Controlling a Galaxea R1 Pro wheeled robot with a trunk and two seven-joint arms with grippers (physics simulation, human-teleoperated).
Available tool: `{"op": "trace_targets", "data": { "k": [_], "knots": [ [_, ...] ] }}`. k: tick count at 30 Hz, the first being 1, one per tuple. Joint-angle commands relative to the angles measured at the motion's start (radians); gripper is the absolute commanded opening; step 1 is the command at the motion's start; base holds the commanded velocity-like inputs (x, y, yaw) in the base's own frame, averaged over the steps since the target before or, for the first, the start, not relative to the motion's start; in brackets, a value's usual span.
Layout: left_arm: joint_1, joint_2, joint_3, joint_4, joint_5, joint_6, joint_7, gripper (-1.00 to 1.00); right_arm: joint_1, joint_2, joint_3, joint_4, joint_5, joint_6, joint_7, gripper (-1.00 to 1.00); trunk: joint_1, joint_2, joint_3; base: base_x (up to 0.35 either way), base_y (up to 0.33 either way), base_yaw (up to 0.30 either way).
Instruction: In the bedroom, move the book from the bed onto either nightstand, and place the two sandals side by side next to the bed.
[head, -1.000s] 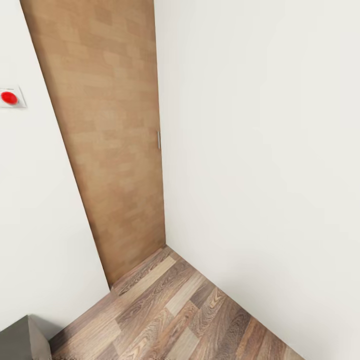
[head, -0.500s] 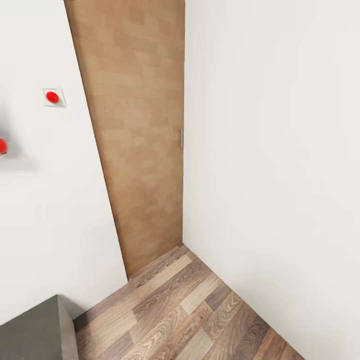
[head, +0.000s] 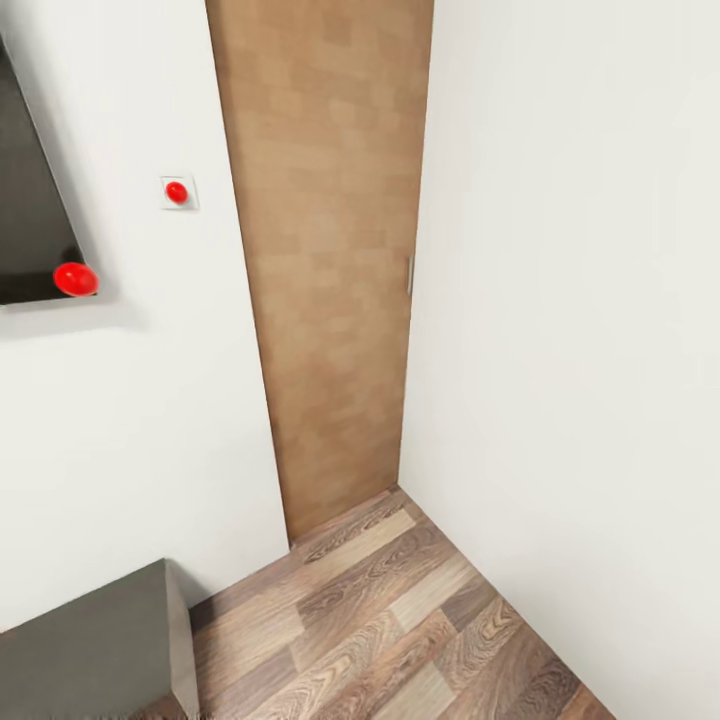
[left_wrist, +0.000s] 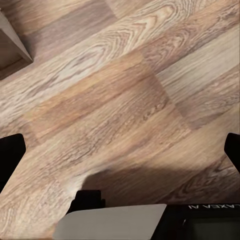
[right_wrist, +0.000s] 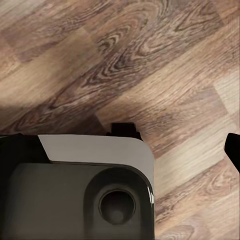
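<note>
Door (head: 335, 260) farther right now — dark panel (head: 30, 200) newly visible

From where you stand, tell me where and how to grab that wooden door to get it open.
Grip the small metal handle at the wooden door's edge, beside the corner with the white wall. It is a slim vertical bar, so come straight on with the fingers either side of it. Whether the door slides or swings cannot be told.

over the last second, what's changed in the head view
The camera has swung left, so the whole picture slid right: the wooden door and its handle now sit nearer the middle. The red wall button moved in from the left edge, and a dark panel with a red knob came into view. More of the grey box shows. Nothing itself moved.
</note>
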Motion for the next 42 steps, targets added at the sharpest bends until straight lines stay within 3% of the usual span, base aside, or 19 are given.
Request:
{"op": "trace_targets", "data": {
  "k": [1,42],
  "knots": [
    [0.000,0.000,0.000,-0.001,0.000,-0.002,0.000,1.00,0.000,0.000,-0.001,0.000,0.000,-0.002,-0.001,1.00,0.000,0.000,-0.001,0.000,0.000,0.270],
    [0.000,0.000,0.000,-0.001,-0.001,-0.002,0.000,1.00,0.000,0.000,-0.001,0.000,0.000,-0.002,-0.002,1.00,0.000,0.000,-0.023,0.000,0.000,0.271]
  ]
}}
